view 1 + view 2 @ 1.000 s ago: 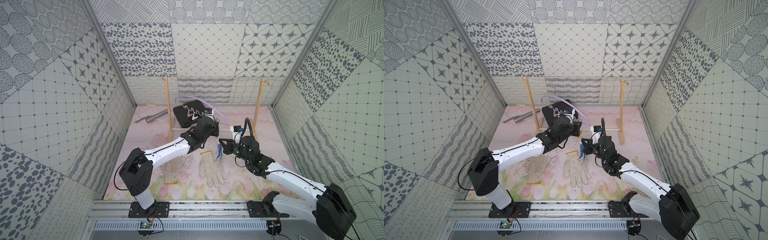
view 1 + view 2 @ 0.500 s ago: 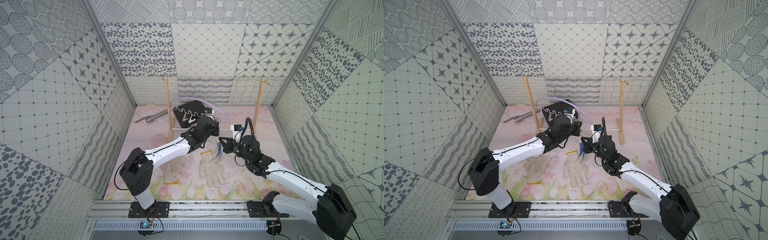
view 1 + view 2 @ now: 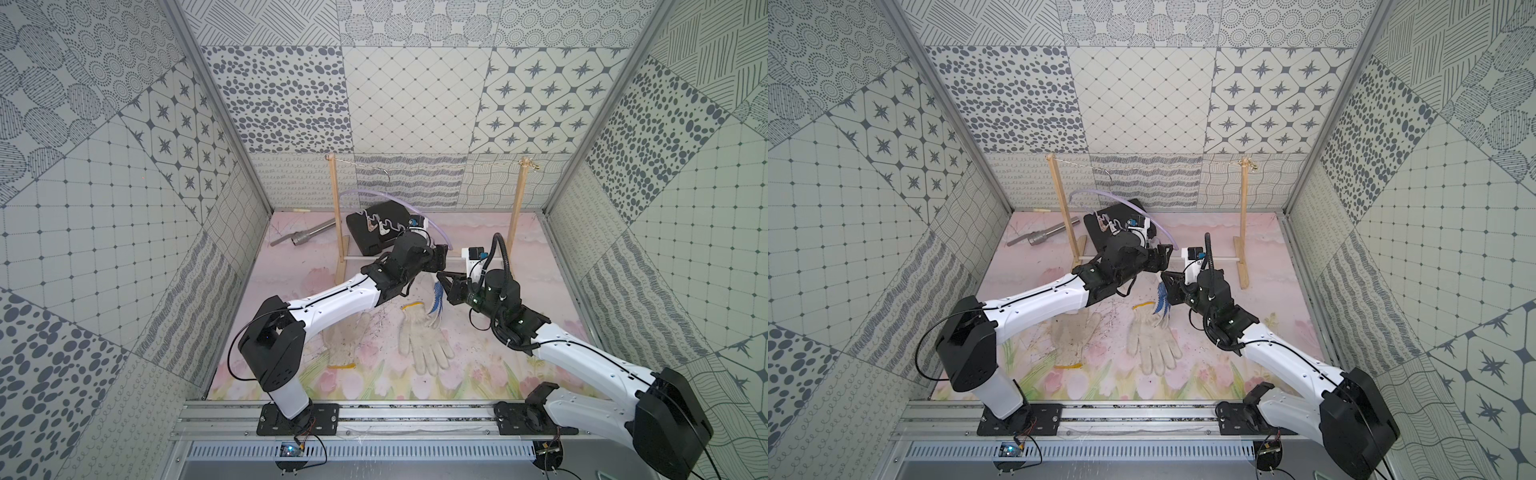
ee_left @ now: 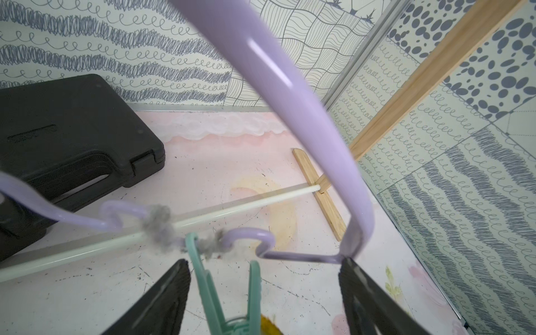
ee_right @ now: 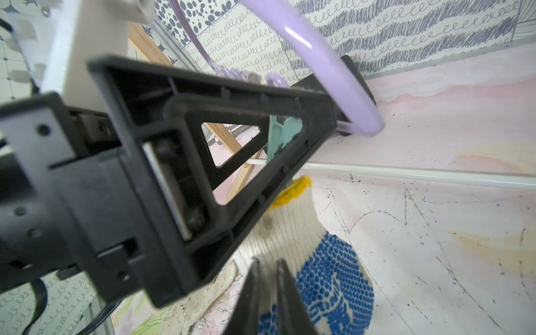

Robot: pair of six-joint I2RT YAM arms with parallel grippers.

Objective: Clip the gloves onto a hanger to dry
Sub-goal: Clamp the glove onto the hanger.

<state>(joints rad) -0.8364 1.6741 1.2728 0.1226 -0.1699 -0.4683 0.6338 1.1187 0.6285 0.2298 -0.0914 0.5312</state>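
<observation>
The lilac hanger [image 3: 434, 229] [image 4: 290, 87] hangs by its hook from the string of the wooden frame. A green clip [image 4: 223, 290] [image 5: 282, 135] dangles from its wavy bar. The yellow cuff of the blue-dotted glove [image 5: 327, 261] [image 3: 435, 297] sits at the clip, and the rest hangs down toward the mat. My left gripper [image 4: 264, 290] [image 3: 441, 257] is open, its fingers wide on either side of the clip. My right gripper [image 5: 268, 290] [image 3: 444, 281] is at the glove's palm, jaws slightly parted. Two plain gloves [image 3: 424, 343] [image 3: 345, 340] lie flat on the mat.
The wooden frame's posts [image 3: 337, 216] [image 3: 518, 199] stand at the back with a white rod [image 4: 232, 207] low between them. A black case [image 3: 374, 228] lies behind the left post. A metal tool [image 3: 307, 233] lies at the back left.
My left gripper has opened wide around the green clip. The right gripper's jaws have parted a little at the blue-dotted glove. Both arms stay nearly where they were.
</observation>
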